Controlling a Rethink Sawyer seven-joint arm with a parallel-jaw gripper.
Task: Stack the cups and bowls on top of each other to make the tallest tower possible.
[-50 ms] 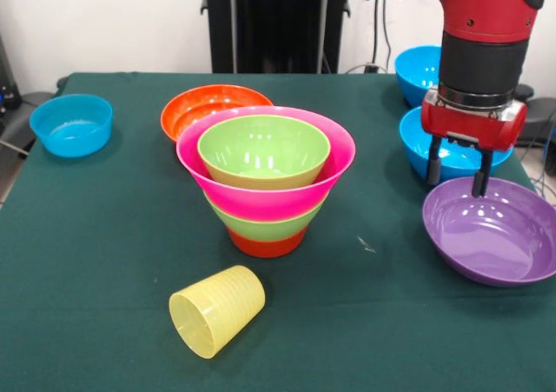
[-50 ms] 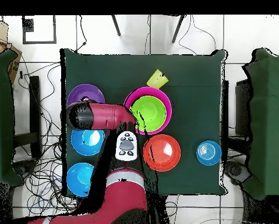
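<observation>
Overhead, the arm (image 2: 101,115) hides the claw (image 1: 455,172); its fingers stand apart above the purple bowl (image 1: 495,235).

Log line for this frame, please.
claw: open, empty, over purple bowl rim | tower: four bowls | cup: on its side

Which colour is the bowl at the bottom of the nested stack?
Orange; the small glossy plastic base bowl shows best in the front view.
</observation>
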